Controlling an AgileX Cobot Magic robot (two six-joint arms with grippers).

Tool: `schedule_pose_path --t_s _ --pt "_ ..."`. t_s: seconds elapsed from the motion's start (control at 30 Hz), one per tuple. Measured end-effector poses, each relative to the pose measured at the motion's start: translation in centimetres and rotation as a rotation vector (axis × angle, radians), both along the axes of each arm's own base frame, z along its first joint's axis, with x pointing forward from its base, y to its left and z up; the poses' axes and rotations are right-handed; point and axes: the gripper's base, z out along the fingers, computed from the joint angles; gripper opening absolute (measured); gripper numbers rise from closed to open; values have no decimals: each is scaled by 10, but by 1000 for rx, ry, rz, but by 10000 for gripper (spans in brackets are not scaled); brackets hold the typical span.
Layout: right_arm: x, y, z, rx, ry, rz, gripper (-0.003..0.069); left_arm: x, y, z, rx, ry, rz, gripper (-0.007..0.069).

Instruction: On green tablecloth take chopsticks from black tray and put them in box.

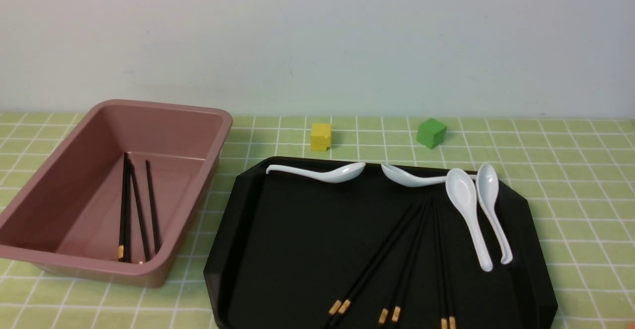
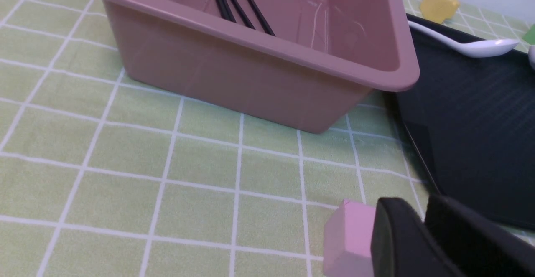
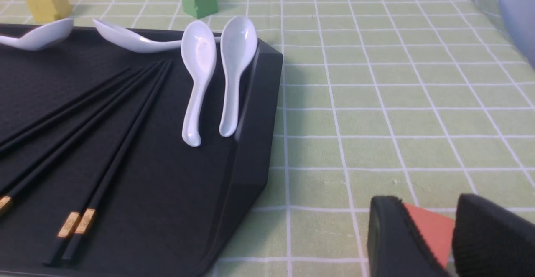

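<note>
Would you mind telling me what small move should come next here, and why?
Probably one arm should reach over the black tray toward the nearest pair of chopsticks. Six chopsticks remain on the tray, fanned beside the white spoons, while only a few lie in the box. Neither gripper shows in the front view, so both seem pulled back.

The tray (image 1: pixel 278 249) sits on the tablecloth (image 1: pixel 570 180), with the box (image 1: pixel 188 210) just beside it to the left. Chopsticks (image 1: pixel 397 249) fan across the tray's near right part; spoons (image 1: pixel 469 210) line its far edge. More chopsticks (image 1: pixel 136 205) lie inside the box. Two cubes (image 1: pixel 321 136) stand behind the tray.
</note>
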Motion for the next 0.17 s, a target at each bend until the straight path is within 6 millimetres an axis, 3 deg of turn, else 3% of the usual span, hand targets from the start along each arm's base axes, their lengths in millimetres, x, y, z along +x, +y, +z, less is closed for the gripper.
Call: schedule_pose_path --t_s 0.17 --pt "0 0 0 -1 0 0 240 0 0 0 0 0 0 113"
